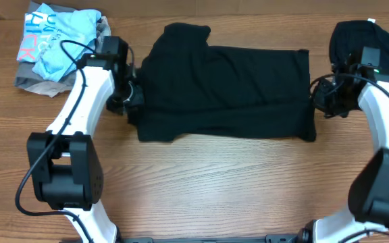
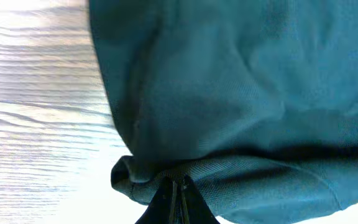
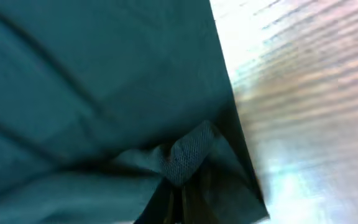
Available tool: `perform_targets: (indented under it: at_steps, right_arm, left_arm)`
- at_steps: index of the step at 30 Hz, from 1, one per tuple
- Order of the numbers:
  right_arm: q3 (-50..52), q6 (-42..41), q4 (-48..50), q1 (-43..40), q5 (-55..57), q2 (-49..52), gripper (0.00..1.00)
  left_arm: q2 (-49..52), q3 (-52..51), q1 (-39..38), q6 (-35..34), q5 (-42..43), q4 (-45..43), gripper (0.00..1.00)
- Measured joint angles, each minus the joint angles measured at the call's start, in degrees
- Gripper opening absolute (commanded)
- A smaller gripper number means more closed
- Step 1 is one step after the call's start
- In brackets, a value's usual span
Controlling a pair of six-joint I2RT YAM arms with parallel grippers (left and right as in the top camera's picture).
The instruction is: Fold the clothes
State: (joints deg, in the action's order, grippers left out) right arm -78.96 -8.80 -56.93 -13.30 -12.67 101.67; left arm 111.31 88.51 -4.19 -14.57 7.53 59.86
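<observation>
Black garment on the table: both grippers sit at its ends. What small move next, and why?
Probably open the left gripper to let go of the cloth. The left gripper and right gripper each pinch a bunched edge at opposite ends of the black garment, which lies flat on the table; letting go frees the left gripper for a new grip.

**Both pincers on the black garment, one at each end**

Middle of the wooden desk (image 1: 215, 182), a black garment (image 1: 225, 91) lies spread wide and roughly rectangular, with a flap poking out at its far-left corner. The left pincer (image 1: 132, 98) is right on its left edge, and the fabric bunches where it bites. Over on the right, the right pincer (image 1: 318, 94) is clamped on the right edge. In the far-right corner a second black garment (image 1: 370, 37) sits crumpled, just beyond the right arm (image 1: 382, 104). Far left, there's a rumpled pile of light blue and grey clothes (image 1: 59, 44), lying apart from the spread garment.
</observation>
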Motion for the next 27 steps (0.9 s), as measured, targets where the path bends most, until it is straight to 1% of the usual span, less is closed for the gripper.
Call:
perform_targets:
  at_steps: [3, 4, 5, 6, 7, 8, 9, 10, 13, 17, 18, 21, 22, 25, 27]
  right_arm:
    - [0.0, -0.2, 4.1, 0.0, -0.1, 4.8, 0.04]
    - [0.0, -0.3, 5.0, 0.0, -0.4, 5.6, 0.04]
    - [0.0, -0.4, 6.0, 0.0, -0.5, 6.3, 0.04]
    - [0.0, -0.4, 6.3, 0.0, -0.5, 6.5, 0.04]
    - [0.0, -0.4, 6.5, 0.0, -0.6, 6.8, 0.04]
    - [0.0, -0.4, 6.8, 0.0, -0.7, 7.1, 0.04]
    - [0.0, -0.4, 6.9, 0.0, -0.8, 7.3, 0.04]
    - [0.0, -0.5, 6.9, 0.0, -0.9, 7.6, 0.04]
    - [0.0, -0.5, 7.0, 0.0, -0.9, 8.6, 0.04]
    - [0.0, -0.6, 7.0, 0.0, -1.0, 8.7, 0.04]
    - [0.0, -0.6, 7.1, 0.0, -1.1, 8.7, 0.04]
    - [0.0, -0.6, 7.4, 0.0, -1.1, 8.7, 0.04]
    - [0.0, -0.6, 7.4, 0.0, -1.1, 8.7, 0.04]
    - [0.0, -0.6, 7.4, 0.0, -1.1, 8.7, 0.04]
    - [0.0, -0.6, 7.4, 0.0, -1.1, 8.7, 0.04]
  left_arm:
    - [0.0, 0.0, 1.8, -0.4, 0.0, -3.1, 0.05]
    - [0.0, 0.0, 2.0, -0.4, 0.3, -4.2, 0.08]
    - [0.0, 0.0, 1.9, -0.4, 0.6, -5.2, 0.23]
    - [0.0, 0.0, 1.9, -0.4, 1.1, -6.4, 0.43]
    - [0.0, 0.0, 1.9, -0.3, 1.3, -6.9, 0.56]
    - [0.0, 0.0, 1.9, -0.5, 1.5, -7.6, 0.75]
    - [0.0, 0.0, 1.9, -0.5, 1.7, -8.1, 0.82]
    - [0.0, 0.0, 1.9, -0.5, 1.8, -8.4, 0.83]
    - [0.0, 0.1, 1.9, -0.3, 1.9, -7.4, 0.82]
    - [-0.5, 2.9, 1.9, 2.2, 1.9, 2.7, 0.82]
    - [-1.4, 3.6, 1.7, 3.2, 1.8, 4.9, 0.8]
    - [-5.5, 4.7, 0.3, 5.0, 0.3, 12.8, 0.76]
    - [-6.3, 4.7, -0.6, 5.4, -0.3, 14.0, 0.75]
    - [-7.2, 3.7, -4.3, 5.8, -1.9, 13.4, 0.72]
    - [-7.3, -0.4, -6.7, 5.7, -3.0, 10.7, 0.72]
